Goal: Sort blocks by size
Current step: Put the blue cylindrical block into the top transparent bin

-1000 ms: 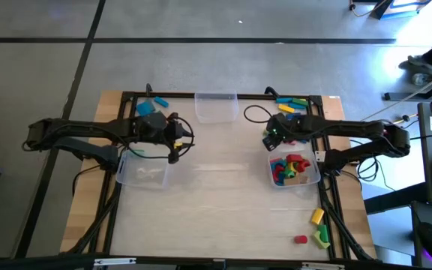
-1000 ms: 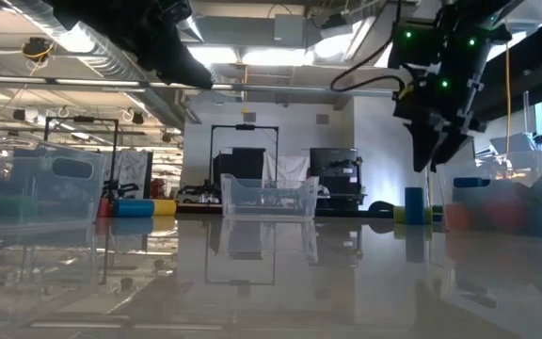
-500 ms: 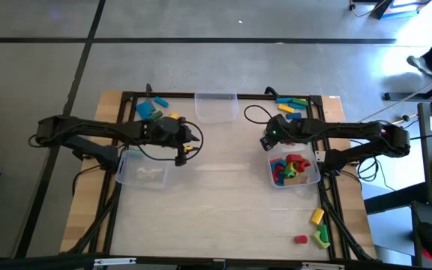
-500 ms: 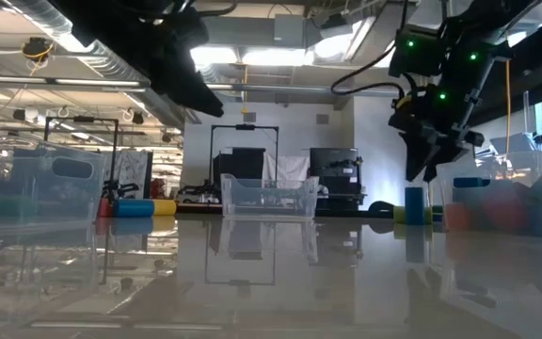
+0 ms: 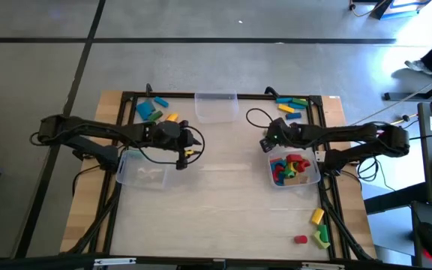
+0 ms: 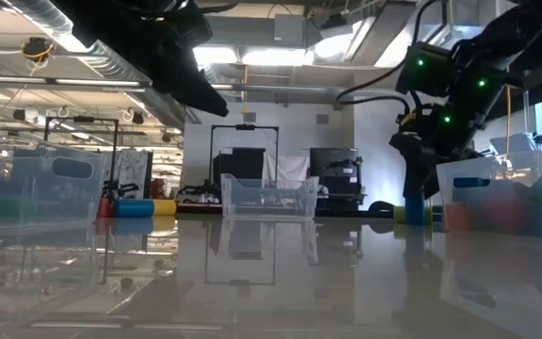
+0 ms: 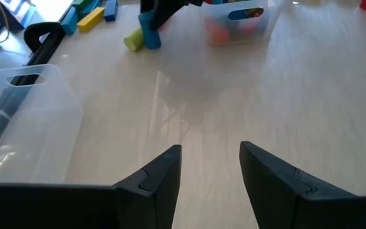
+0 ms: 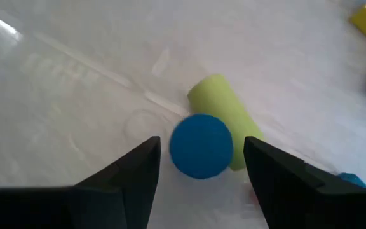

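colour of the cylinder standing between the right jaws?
Blue cylinder, seen end-on; clearest in the right wrist view.

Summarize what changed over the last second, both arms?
The right gripper dropped toward the table and now sits open, straddling an upright blue cylinder beside a lying green cylinder; nothing gripped yet. The left gripper, open and empty, moved only slightly, above bare table. The blocks in the right bin, the far bin and the loose blocks stayed put.
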